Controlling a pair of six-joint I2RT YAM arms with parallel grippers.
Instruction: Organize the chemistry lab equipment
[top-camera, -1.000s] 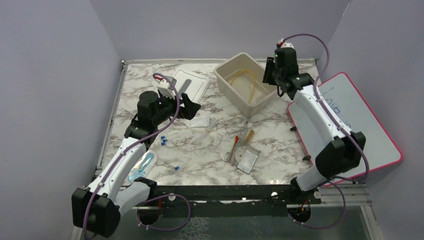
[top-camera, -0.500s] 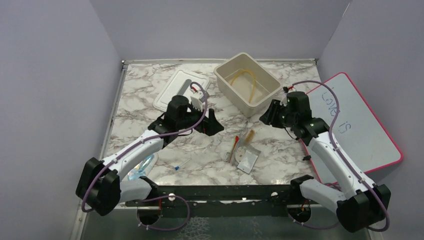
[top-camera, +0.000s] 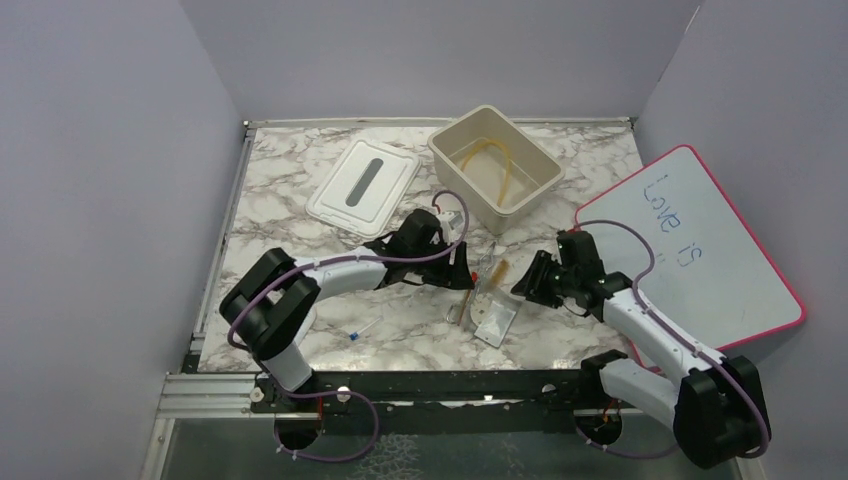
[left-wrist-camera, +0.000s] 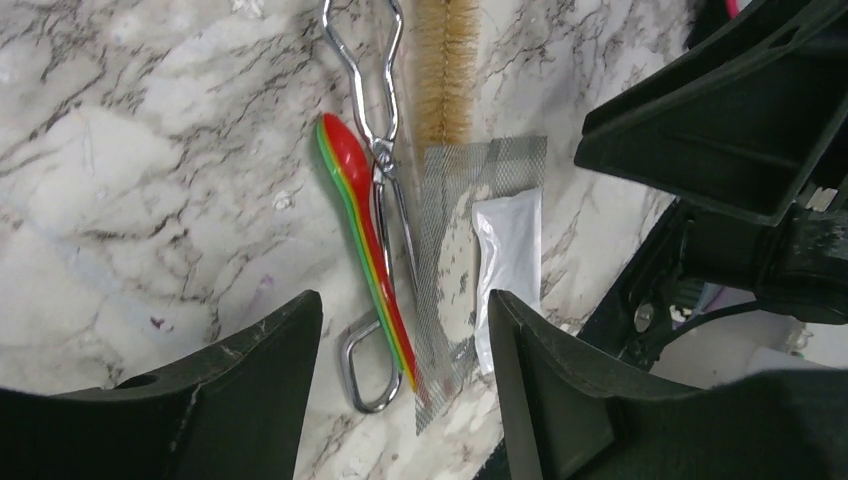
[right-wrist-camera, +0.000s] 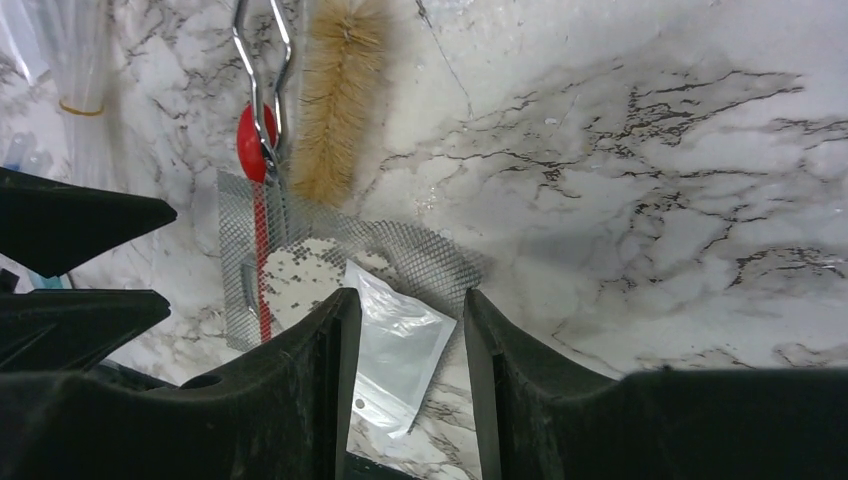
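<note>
A pile of lab equipment lies at the table's middle: thin metal tongs (left-wrist-camera: 385, 190), a red-tipped piece with yellow and green edges (left-wrist-camera: 362, 230), a tan brush (left-wrist-camera: 445, 70), a wire mesh square (left-wrist-camera: 455, 200) and a clear packet (right-wrist-camera: 395, 350). My left gripper (left-wrist-camera: 403, 305) is open, its jaws either side of the tongs' ring and the red piece, touching neither. My right gripper (right-wrist-camera: 410, 300) is open over the packet, which lies between its jaws. From above, the left gripper (top-camera: 458, 268) and the right gripper (top-camera: 524, 285) face each other across the pile. Amber tubing (top-camera: 490, 160) lies in the bin (top-camera: 448, 138).
A white lid (top-camera: 340, 205) lies at the back left of the pile. The pink-edged whiteboard (top-camera: 720, 280) leans at the right. A small blue-capped piece (top-camera: 352, 334) lies near the front. Another clear packet (right-wrist-camera: 70, 60) lies beyond the pile.
Both arms swung in to the pile: the left from the lid side, the right down from the bin. The left jaws have narrowed.
</note>
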